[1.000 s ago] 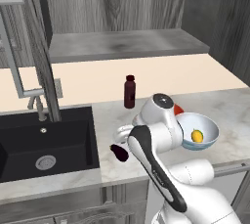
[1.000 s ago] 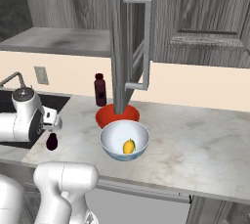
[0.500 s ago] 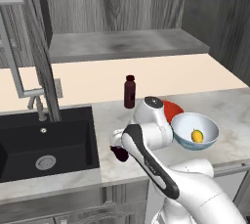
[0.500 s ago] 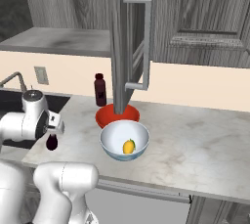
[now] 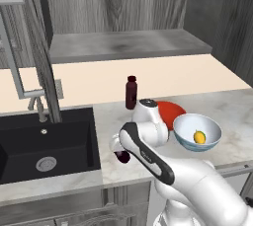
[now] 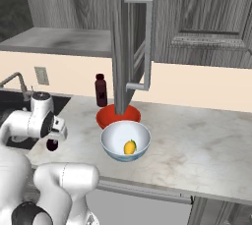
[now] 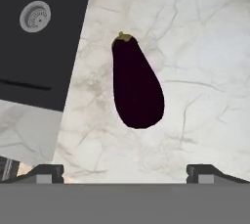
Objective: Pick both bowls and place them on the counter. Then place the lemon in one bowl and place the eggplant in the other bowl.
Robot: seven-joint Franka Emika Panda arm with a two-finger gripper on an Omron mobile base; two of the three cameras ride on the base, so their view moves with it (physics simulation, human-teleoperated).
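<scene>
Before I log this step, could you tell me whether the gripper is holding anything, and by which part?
Nothing is held. The gripper hangs open above the eggplant, which lies on the counter, apart from the jaws.

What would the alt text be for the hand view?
A dark purple oblong eggplant lies on the light marbled stone counter, beside the black sink. The open gripper is above it, fingertips apart and touching nothing.

Marbled surface (image 7: 195, 47) lies bare all round the eggplant (image 7: 136, 88), w/ black sink (image 7: 39, 42) edge near on one side. Dark bottle (image 5: 131, 92), red bowl (image 5: 170, 113) & floral bowl (image 5: 197, 132) crowd the far side.
</scene>
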